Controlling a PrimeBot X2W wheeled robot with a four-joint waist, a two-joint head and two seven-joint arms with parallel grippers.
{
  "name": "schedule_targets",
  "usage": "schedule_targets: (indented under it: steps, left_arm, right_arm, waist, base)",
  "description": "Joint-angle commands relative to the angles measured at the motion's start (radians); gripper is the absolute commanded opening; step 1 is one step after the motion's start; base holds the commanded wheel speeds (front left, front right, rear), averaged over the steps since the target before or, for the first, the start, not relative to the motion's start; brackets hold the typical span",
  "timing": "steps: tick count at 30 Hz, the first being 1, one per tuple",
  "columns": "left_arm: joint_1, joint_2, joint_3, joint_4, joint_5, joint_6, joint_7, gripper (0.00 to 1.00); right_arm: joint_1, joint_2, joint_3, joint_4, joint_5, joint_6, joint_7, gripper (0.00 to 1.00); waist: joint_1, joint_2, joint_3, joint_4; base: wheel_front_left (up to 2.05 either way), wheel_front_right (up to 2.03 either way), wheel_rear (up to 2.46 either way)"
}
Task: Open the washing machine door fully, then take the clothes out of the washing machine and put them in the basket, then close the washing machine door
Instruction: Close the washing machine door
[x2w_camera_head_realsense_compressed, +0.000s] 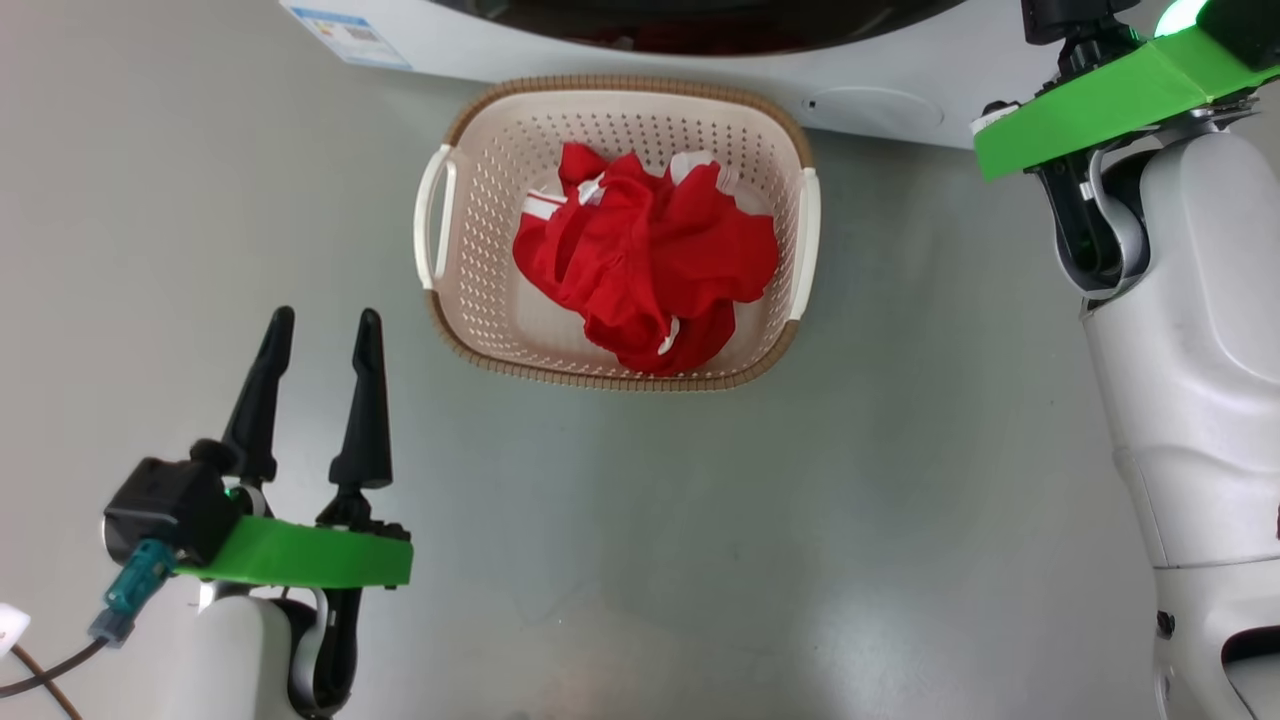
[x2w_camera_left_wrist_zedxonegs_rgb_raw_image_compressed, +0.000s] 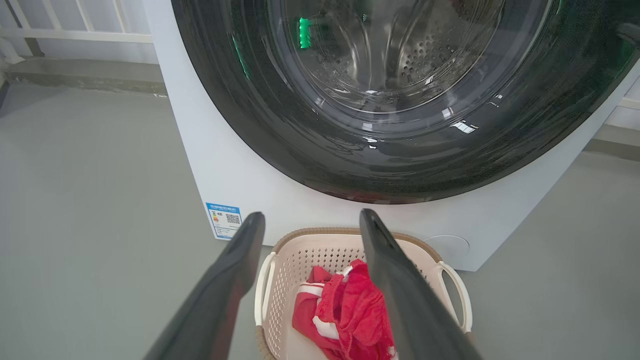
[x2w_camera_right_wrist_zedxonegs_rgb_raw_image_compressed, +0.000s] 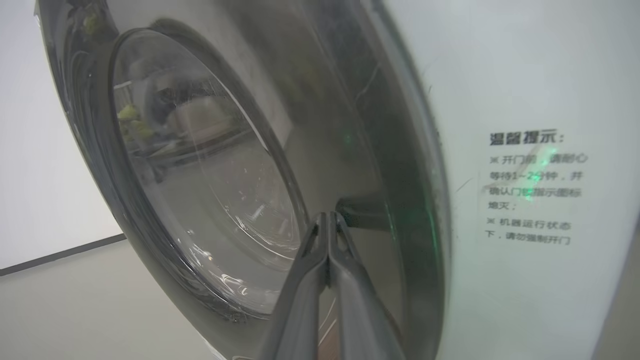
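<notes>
While our left gripper (x2w_camera_head_realsense_compressed: 325, 316) hangs wide open, empty, the basket (x2w_camera_head_realsense_compressed: 620, 86) sits ahead-right of it, long axis crosswise, clothes (x2w_camera_head_realsense_compressed: 645, 265) inside; our right gripper (x2w_camera_right_wrist_zedxonegs_rgb_raw_image_compressed: 327, 216), shut, points at the washing machine door (x2w_camera_right_wrist_zedxonegs_rgb_raw_image_compressed: 200, 175).

The floor (x2w_camera_head_realsense_compressed: 900, 520) is smooth, grey and a little shiny. White bars (x2w_camera_left_wrist_zedxonegs_rgb_raw_image_compressed: 75, 32) stand above a low grey ledge (x2w_camera_left_wrist_zedxonegs_rgb_raw_image_compressed: 85, 75). A white wall (x2w_camera_right_wrist_zedxonegs_rgb_raw_image_compressed: 45, 175) ends in a dark skirting line (x2w_camera_right_wrist_zedxonegs_rgb_raw_image_compressed: 60, 255).

We see a smooth grey floor (x2w_camera_head_realsense_compressed: 640, 560) all around. Far off on the left, a white railing (x2w_camera_left_wrist_zedxonegs_rgb_raw_image_compressed: 75, 30) stands above a low grey ledge (x2w_camera_left_wrist_zedxonegs_rgb_raw_image_compressed: 85, 75); a white wall (x2w_camera_right_wrist_zedxonegs_rgb_raw_image_compressed: 35, 175) meets a dark skirting strip (x2w_camera_right_wrist_zedxonegs_rgb_raw_image_compressed: 60, 255).
</notes>
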Motion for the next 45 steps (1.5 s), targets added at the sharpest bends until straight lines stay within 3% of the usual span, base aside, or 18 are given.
schedule_targets:
  steps: [1,2,3,6,28,45]
  left_arm:
    - [0.001,0.021,0.029,-0.013,0.005,-0.003,-0.008,1.0]
    - [0.004,0.021,0.028,-0.009,0.007,-0.003,-0.008,1.0]
    - [0.006,0.021,0.027,-0.005,0.009,-0.003,-0.008,1.0]
    - [0.015,0.021,0.027,0.007,0.013,-0.003,-0.008,1.0]
    - [0.113,0.086,0.059,0.079,0.006,-0.003,-0.008,1.0]
    - [0.19,0.122,0.098,0.096,-0.004,-0.003,-0.008,1.0]
  right_arm:
    - [0.022,0.014,0.018,-0.024,0.002,-0.007,-0.005,0.0]
    - [0.037,0.014,0.024,-0.022,0.003,-0.007,-0.005,0.0]
    - [0.054,0.013,0.031,-0.021,0.004,-0.007,-0.005,0.09]
    - [0.106,0.01,0.038,-0.022,0.009,-0.007,-0.005,1.0]
    - [0.494,-0.007,0.039,-0.062,0.035,-0.007,-0.005,1.0]
    - [0.704,-0.014,-0.015,-0.082,0.031,-0.007,-0.005,1.0]
  waist:
    - [0.0,-0.0001,-0.021,-0.008]
    - [0.0,-0.0001,-0.028,-0.011]
    - [0.0,-0.0001,-0.036,-0.014]
    - [0.0,-0.0001,-0.061,-0.025]
    - [0.0,-0.0001,-0.256,-0.158]
    - [0.0,-0.0001,-0.34,-0.235]
  base:
    - [0.0,0.0,0.0]
    - [0.0,0.0,0.0]
    - [0.0,0.0,0.0]
    - [0.0,0.0,0.0]
    - [0.0,0.0,0.0]
    - [0.0,0.0,0.0]
